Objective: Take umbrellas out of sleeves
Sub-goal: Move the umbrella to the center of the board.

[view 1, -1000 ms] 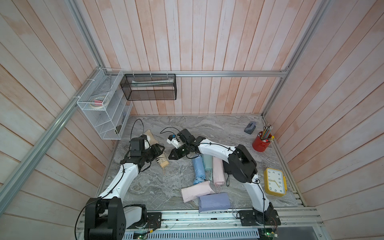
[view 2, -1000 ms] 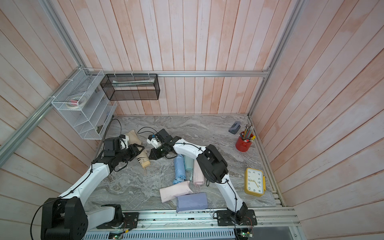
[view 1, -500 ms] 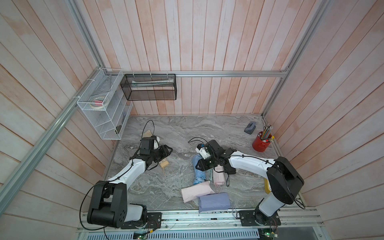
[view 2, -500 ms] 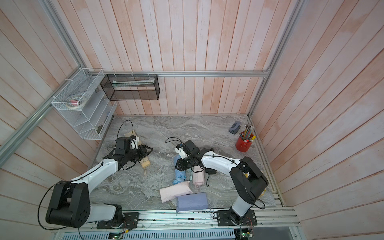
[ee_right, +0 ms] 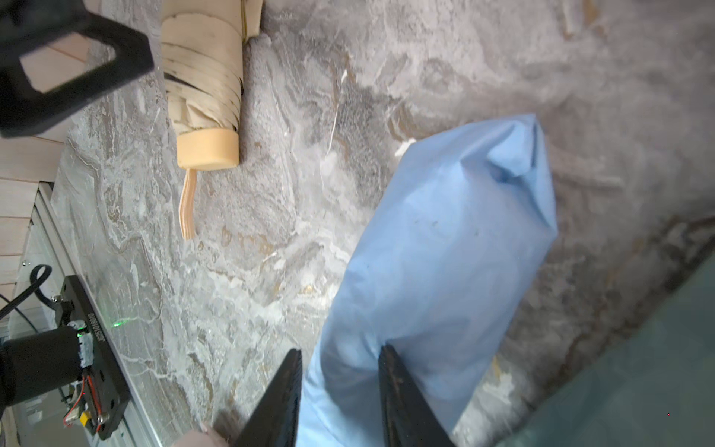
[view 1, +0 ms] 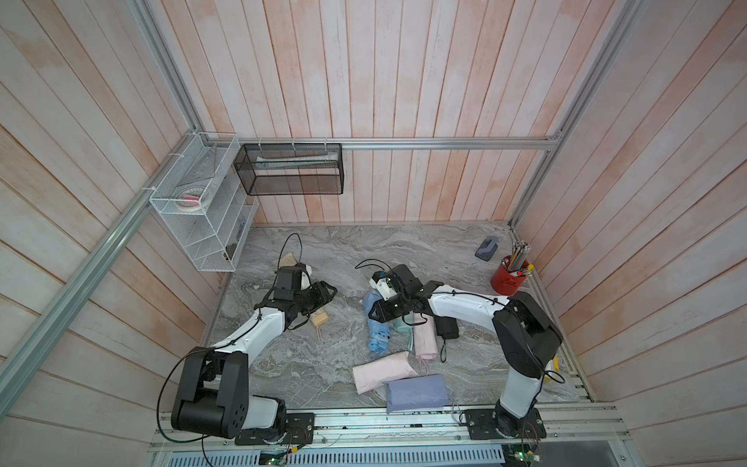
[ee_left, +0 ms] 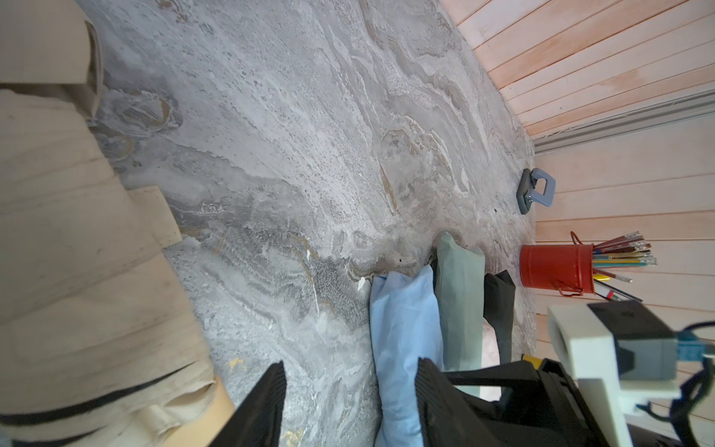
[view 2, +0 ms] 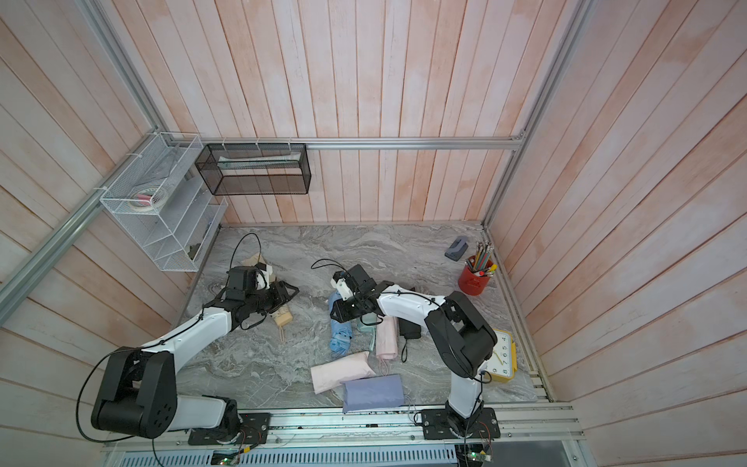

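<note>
Marble table [view 1: 343,258] bears the work. We find the right tool [ee_right: 339,348], jaws apart, astride the light blue sleeve [ee_right: 445,251]; the left tool [ee_left: 350,363] gapes empty beside the bared beige umbrella [ee_right: 203,89]. Next, we judge: pinch that sleeve, draw its umbrella out.

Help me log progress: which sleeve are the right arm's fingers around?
The light blue sleeve: it alone lies between the right gripper's fingers; the mint sleeve beside it is outside them.

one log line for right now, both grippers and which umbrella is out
left gripper: open, empty | right gripper: jaws straddling light blue sleeve, grip unclear | beige umbrella: out, lying on table
</note>
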You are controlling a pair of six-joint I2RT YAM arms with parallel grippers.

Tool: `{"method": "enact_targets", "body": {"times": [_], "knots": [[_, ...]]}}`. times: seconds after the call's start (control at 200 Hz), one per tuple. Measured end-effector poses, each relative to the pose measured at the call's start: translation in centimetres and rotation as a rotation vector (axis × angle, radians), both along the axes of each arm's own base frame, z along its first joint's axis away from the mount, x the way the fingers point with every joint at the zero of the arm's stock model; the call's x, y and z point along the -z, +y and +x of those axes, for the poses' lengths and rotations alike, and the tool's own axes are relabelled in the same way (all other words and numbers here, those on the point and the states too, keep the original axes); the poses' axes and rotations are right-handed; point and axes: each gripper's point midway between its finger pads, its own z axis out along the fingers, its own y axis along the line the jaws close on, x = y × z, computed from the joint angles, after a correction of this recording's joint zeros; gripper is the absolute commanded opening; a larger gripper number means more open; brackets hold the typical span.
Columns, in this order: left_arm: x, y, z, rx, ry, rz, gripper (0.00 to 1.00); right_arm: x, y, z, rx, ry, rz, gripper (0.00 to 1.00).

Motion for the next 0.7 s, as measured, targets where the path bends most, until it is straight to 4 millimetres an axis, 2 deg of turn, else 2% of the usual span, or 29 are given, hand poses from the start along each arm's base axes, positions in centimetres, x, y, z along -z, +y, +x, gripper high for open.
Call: {"method": "enact_targets", "body": {"times": [0.395,0.47,0.57,0.62,0.7], "knots": [[1.0,-0.2,0.3,0.003,0.018,0.0,0.57,-0.7,6.0,7.0,-0.09,-0.122,0.022,0.34],[1.0,-0.2,0.3,0.005,0.018,-0.001,0.57,-1.1,5.9,7.8,-0.094,-0.151,0.003,0.34],[1.0,-0.3,0.3,0.007,0.017,-0.001,0.57,-1.6,5.2,8.0,-0.095,-0.176,-0.018,0.34],[1.0,-0.3,0.3,0.007,0.017,-0.002,0.57,-1.7,4.6,7.5,-0.099,-0.178,-0.024,0.34],[1.3,-0.3,0.4,0.009,0.02,-0.004,0.57,-1.9,3.1,5.4,-0.106,-0.163,-0.036,0.34]]}}
